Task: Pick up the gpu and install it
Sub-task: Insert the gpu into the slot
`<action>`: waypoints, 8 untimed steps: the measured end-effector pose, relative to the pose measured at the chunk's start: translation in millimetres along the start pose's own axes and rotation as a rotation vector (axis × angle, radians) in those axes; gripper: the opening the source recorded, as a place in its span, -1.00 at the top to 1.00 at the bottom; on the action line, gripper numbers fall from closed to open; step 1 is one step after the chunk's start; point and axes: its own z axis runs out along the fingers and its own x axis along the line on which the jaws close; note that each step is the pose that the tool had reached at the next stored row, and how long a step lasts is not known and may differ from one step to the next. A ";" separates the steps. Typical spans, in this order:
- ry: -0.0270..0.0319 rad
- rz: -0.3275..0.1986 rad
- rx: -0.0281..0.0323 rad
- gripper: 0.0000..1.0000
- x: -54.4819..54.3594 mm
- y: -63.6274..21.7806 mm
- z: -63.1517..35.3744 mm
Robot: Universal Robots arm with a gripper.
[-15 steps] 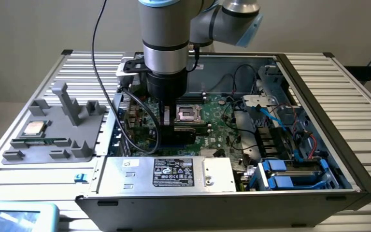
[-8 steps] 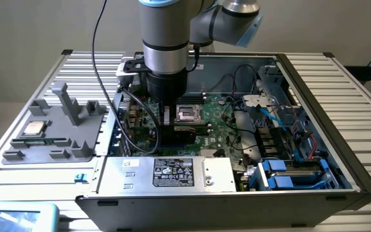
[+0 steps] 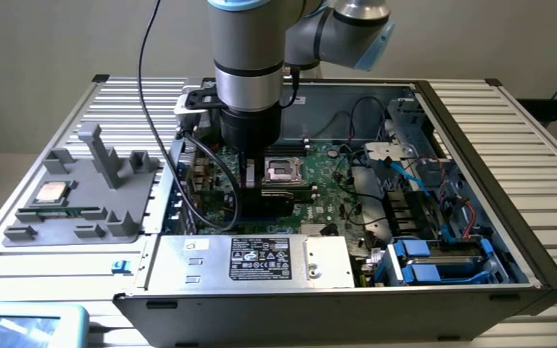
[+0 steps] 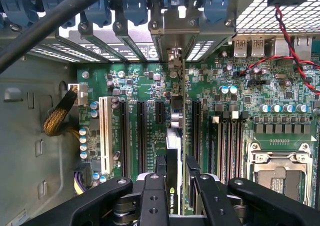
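You've got the gpu point(image 4: 173, 141) clamped in the hand point(image 4: 175, 178)
It stands edge-on among the motherboard point(image 4: 225, 76) slots — down inside the open computer case point(image 3: 492, 185)

The gripper point(image 4: 176, 161) is seen closed on the gpu point(image 4: 174, 136), which is held on edge between the two black fingers point(image 4: 152, 196), with its printed label shown between them. Beyond the fingertips the card is stretched over the green motherboard point(image 4: 235, 116) towards the rear wall of the case, where its silver bracket point(image 4: 172, 61) is placed just beside a row of blue clips point(image 4: 135, 6). To one side of the fingers, black expansion slots point(image 4: 142, 136) and a white slot point(image 4: 105, 136) are laid parallel to the card, and a yellow-sleeved cable bundle point(image 4: 57, 118) is found farther out. To the other side, an empty processor socket point(image 4: 275, 171) is set near the fingers, and a twisted red and black wire point(image 4: 295, 51) is draped farther off. Whether the card is seated in a slot cannot be told.
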 end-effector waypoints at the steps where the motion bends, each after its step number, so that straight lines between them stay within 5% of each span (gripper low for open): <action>1: 0.0001 0.000 0.0000 0.49 0.1 0.0 0.0; 8: -0.0001 0.000 0.0000 0.49 0.7 0.0 0.1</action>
